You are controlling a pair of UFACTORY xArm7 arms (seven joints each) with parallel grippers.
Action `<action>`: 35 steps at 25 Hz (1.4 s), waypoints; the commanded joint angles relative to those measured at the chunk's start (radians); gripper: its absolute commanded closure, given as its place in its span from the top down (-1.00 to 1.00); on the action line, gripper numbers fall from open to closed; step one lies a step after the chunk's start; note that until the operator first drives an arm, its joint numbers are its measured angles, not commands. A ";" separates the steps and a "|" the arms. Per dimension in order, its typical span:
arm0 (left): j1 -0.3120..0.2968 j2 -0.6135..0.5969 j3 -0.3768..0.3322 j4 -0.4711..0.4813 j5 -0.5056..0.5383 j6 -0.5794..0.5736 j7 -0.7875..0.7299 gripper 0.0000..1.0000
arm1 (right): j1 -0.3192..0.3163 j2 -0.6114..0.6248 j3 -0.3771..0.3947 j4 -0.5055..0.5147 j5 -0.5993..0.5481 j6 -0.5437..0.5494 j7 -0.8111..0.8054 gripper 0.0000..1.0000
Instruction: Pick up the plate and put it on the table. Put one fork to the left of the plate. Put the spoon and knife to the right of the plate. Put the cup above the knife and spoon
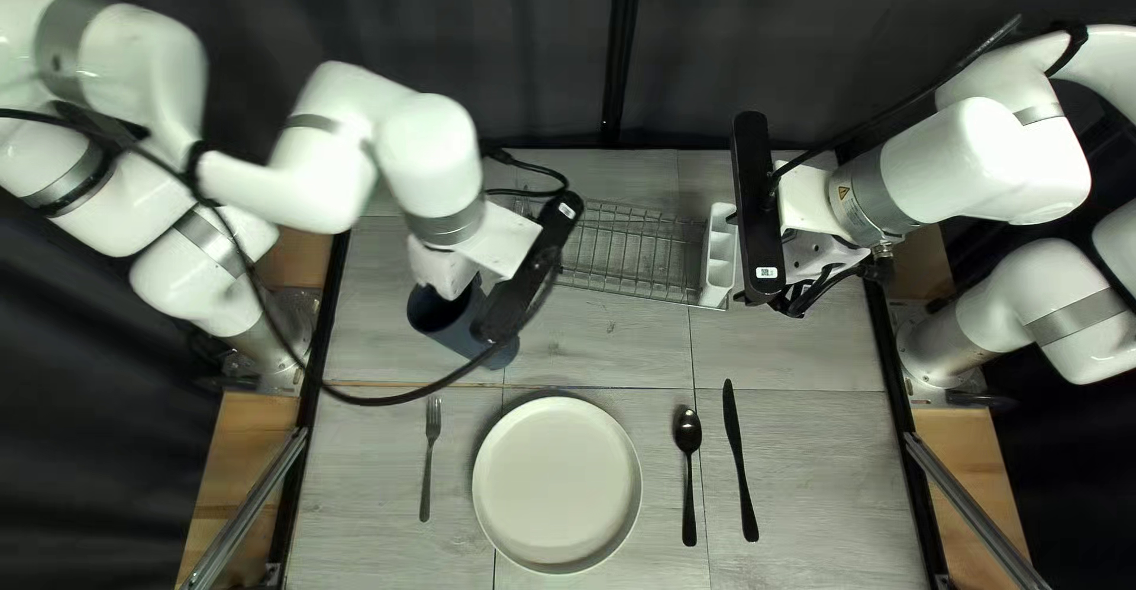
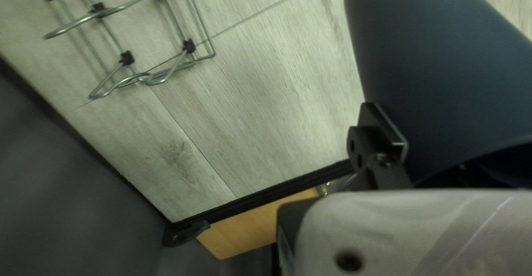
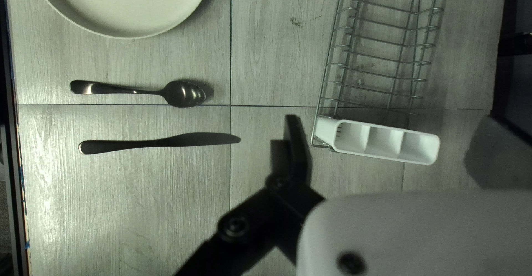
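Cup (image 1: 458,330) sits in your left fingers (image 2: 382,125), one hidden, between the bench's (image 1: 817,466) left edge and rack (image 1: 633,253). Likely rigid, light, slick: hold opposite walls below the rim, squeeze evenly.

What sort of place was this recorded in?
Probably a robotics lab rather than a home kitchen: a left arm and right arm flank the table, with a dark curtain behind it and a plate set out.
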 commanded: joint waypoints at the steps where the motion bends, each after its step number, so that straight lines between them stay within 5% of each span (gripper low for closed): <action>1: 0.007 0.081 0.064 -0.019 -0.007 -0.028 0.113 -1.00 | 0.000 0.000 0.000 0.000 0.000 0.000 0.000 1.00; 12: 0.009 0.390 0.097 0.021 -0.065 -0.111 0.299 -1.00 | 0.000 0.000 0.000 0.000 0.000 0.000 0.000 1.00; 25: 0.023 0.535 0.078 0.052 -0.131 -0.151 0.400 -1.00 | 0.000 0.000 0.000 0.000 0.000 0.000 0.000 1.00; 35: 0.023 0.539 0.075 0.037 -0.137 -0.164 0.407 -1.00 | 0.000 0.000 0.000 0.000 0.000 0.000 0.000 1.00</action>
